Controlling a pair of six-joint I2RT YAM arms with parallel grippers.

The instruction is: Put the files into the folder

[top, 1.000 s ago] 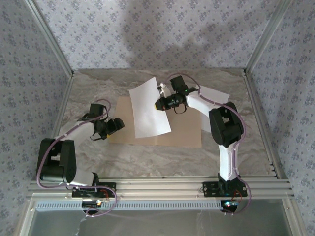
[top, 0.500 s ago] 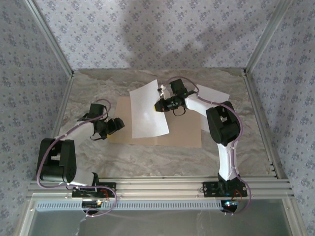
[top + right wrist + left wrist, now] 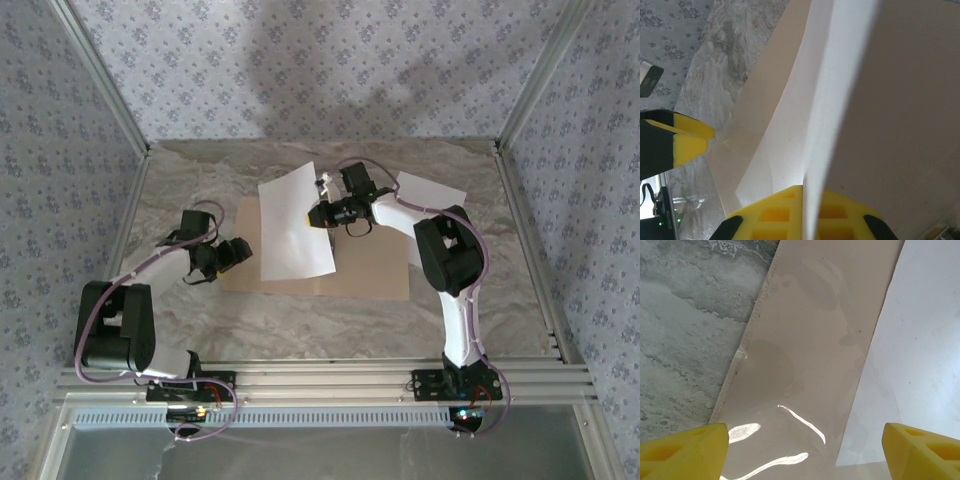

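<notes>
Jaws first: the right gripper point(image 3: 318, 213) is pinched flat on the right edge of a white sheet point(image 3: 293, 225), while the left gripper point(image 3: 232, 252) stands wide with nothing between its yellow fingertips.

The held sheet is thin, plain and matte. It lies tilted over the left half of the folder point(image 3: 375, 270), and its far corner reaches past the folder's far edge. In the right wrist view the sheet point(image 3: 835, 75) bows upward where it meets the gripper point(image 3: 802, 210).

The folder is a flat tan card rectangle lying open on the table point(image 3: 300, 320), whose top is grey-white and marbled. From the left wrist, the folder's inside point(image 3: 805, 350) looks pale and glossy with streaks of glare, and its left edge is crimped. The left gripper point(image 3: 805, 450) hangs just above that cover, near its left edge.

A second sheet point(image 3: 432, 190) lies far right, partly under the right arm; I cannot tell whether it overlaps the folder.

Bare table runs along the folder's near side and to its left. Metal frame rails point(image 3: 525, 250) close off the sides
</notes>
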